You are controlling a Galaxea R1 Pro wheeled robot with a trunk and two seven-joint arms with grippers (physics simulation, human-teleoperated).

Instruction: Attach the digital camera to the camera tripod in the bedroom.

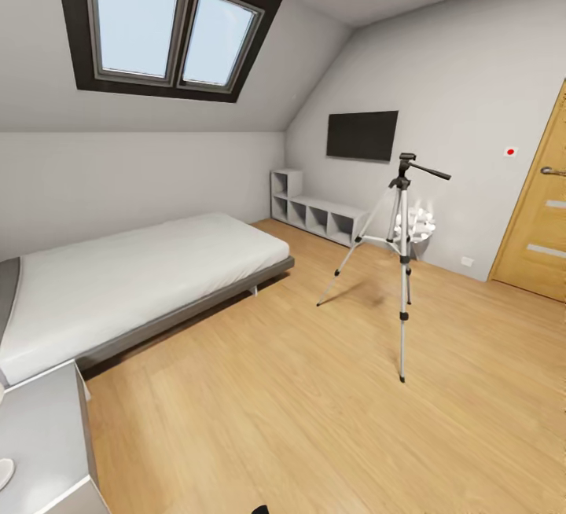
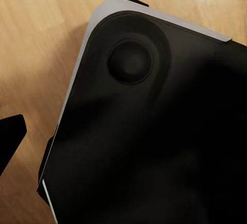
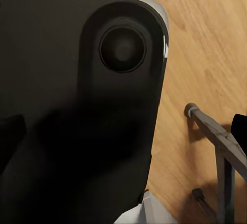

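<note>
right under the wrists sits the robot's black base (image 2: pixel 154 131), rounded corner over wood floor (image 1: pixel 314 420); a dark fingertip (image 2: pixel 10 136) pokes in, claw widths can't be told. the camera tripod (image 1: pixel 402 262) stands mid-room, well ahead, pan handle out. behind it a white bin (image 1: pixel 420 235) holds crumpled paper, beside empty cube shelves (image 1: pixel 318 215).

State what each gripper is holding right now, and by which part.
Cannot be told. Both wrist views look down on the robot's black base over wood floor; neither shows a gripper's fingers closing on anything.
</note>
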